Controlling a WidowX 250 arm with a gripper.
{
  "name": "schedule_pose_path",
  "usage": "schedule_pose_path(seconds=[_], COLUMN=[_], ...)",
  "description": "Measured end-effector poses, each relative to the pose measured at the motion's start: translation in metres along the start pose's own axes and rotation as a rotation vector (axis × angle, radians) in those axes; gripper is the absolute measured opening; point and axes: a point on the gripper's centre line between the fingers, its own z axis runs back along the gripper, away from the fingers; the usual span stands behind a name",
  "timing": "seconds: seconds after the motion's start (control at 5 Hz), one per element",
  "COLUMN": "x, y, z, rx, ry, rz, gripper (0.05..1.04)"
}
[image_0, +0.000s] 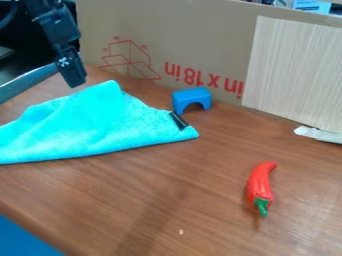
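We saw the black hand at the upper left, angled downward beside the peak of a bright turquoise cloth. We could not tell whether its two sides stood apart or together, nor whether it touched the cloth. The cloth, nearest to the hand, lay rumpled across the left part of the brown wooden bench, raised into a peak at the back and tapering to a corner on the right. Near that corner we noticed a small black strip, slanting along the cloth's edge. Just behind the strip stood a blue arch-shaped block, its opening facing us. Well apart from these, toward the front right, lay a red chili pepper, its curved tip pointing away from us and its green stem toward us. A tiny pale crumb sat near the front. Along the back we saw a cardboard wall with red markings, a pale wood-grain panel against its right part, and a white scrap at the panel's foot.
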Motion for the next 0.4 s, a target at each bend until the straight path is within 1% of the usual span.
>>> schedule_pose_path(seconds=[0.4], x=[-0.0059], y=[0.0076], z=[-0.0014], rx=[0.011], ry=[0.020], rz=[0.022], gripper=[0.999])
